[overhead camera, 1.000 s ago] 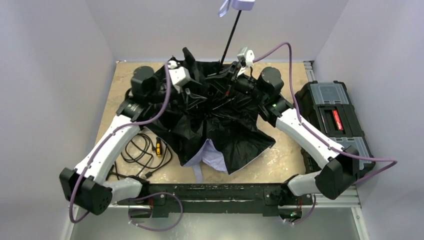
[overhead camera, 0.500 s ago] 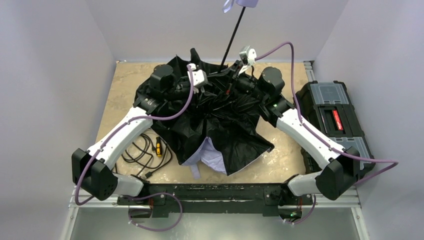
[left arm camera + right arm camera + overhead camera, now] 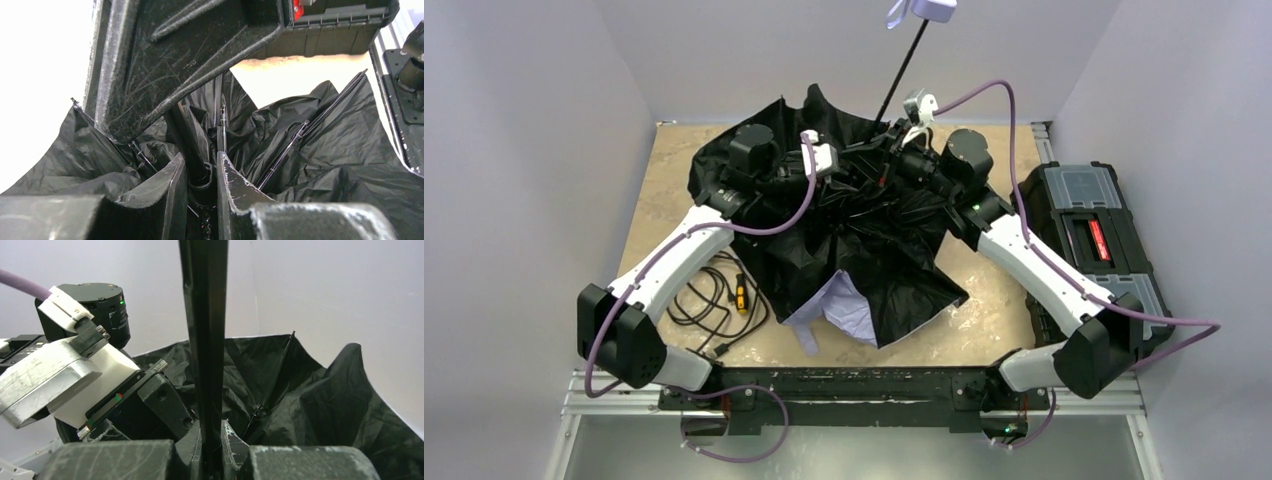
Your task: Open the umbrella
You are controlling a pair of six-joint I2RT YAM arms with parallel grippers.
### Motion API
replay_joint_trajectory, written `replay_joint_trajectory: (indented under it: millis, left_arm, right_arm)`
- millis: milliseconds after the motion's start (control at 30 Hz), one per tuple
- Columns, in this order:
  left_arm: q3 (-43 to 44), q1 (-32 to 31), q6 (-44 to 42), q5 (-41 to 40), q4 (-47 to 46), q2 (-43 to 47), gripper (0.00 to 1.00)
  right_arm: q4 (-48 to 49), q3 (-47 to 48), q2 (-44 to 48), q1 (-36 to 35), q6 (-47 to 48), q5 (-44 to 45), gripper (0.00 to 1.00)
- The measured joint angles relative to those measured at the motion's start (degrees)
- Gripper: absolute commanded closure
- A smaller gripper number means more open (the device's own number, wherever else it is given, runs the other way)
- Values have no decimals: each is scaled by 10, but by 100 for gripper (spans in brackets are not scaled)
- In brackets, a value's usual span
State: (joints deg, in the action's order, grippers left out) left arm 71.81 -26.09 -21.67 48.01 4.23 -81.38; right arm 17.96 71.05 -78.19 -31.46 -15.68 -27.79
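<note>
The umbrella lies half spread on the table with its black inside point(image 3: 874, 260) facing up and a flap of lavender outside point(image 3: 844, 305) at the front. Its thin black shaft point(image 3: 904, 70) rises to the lavender handle point(image 3: 929, 10) at the top edge. My left gripper point(image 3: 849, 165) is shut on the black sliding collar point(image 3: 205, 175) low on the shaft, amid folds and ribs of the canopy point(image 3: 320, 135). My right gripper point(image 3: 892, 150) is shut on the shaft point(image 3: 205, 340) just above, its fingertips point(image 3: 227, 435) pressed to it. The left gripper's body point(image 3: 75, 375) is close beside it.
A black toolbox point(image 3: 1089, 230) stands at the table's right edge and also shows in the left wrist view point(image 3: 325, 35). A coiled black cable point(image 3: 709, 300) with a small orange piece point(image 3: 741, 297) lies at the front left. White walls close in on three sides.
My left arm has swung right and inward to the shaft. The canopy has spread wider at the back left. The shaft and handle have tilted slightly right.
</note>
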Motion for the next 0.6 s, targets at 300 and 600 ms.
replay_joint_trajectory:
  millis: [300, 600]
  left_arm:
    - [21, 10, -63, 22, 34, -49, 80]
    - [63, 16, -97, 39, 60, -90, 77]
  right_arm:
    - [-48, 7, -14, 11, 3, 10, 100]
    - [-76, 23, -18, 16, 18, 37, 100]
